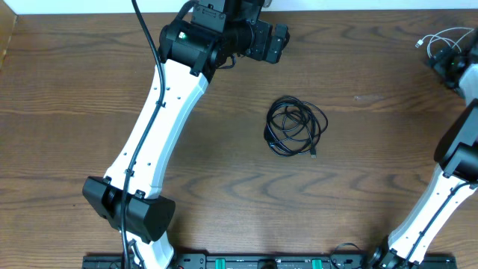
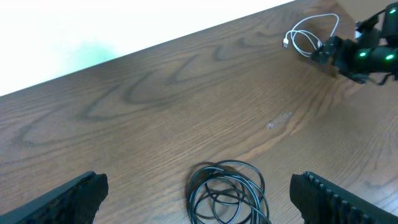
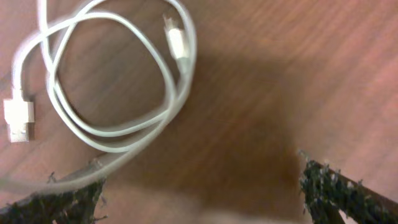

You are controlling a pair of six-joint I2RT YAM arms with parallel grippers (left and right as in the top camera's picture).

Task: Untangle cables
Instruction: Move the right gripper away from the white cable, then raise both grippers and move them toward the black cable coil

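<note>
- Two cables lie on the brown wooden worktop (image 1: 75, 90), well apart from each other.
- One is a black cable (image 1: 295, 127). It is wound in a loose, messy bundle of loops near the middle of the worktop. Its small plug (image 1: 314, 155) sticks out at the near right side of the bundle.
- One is a white cable (image 3: 127, 135). It is curled in a few loops at the far right corner. It has a flat, wide plug (image 3: 17, 118) at one end and a thin little plug (image 3: 177, 43) at the other.
- The left pincer (image 2: 199, 183) is at the far side of the worktop, beyond the black cable and apart from it. Its two fingers (image 2: 62, 202) are spread wide, with nothing between them.
- The right pincer (image 3: 202, 186) is over the far right corner, just beside the white cable. Its fingers (image 3: 348, 193) are spread wide too, and they pinch nothing.
- A blurry bit of the white cable runs right by the tip of one finger. I cannot tell if it touches.
</note>
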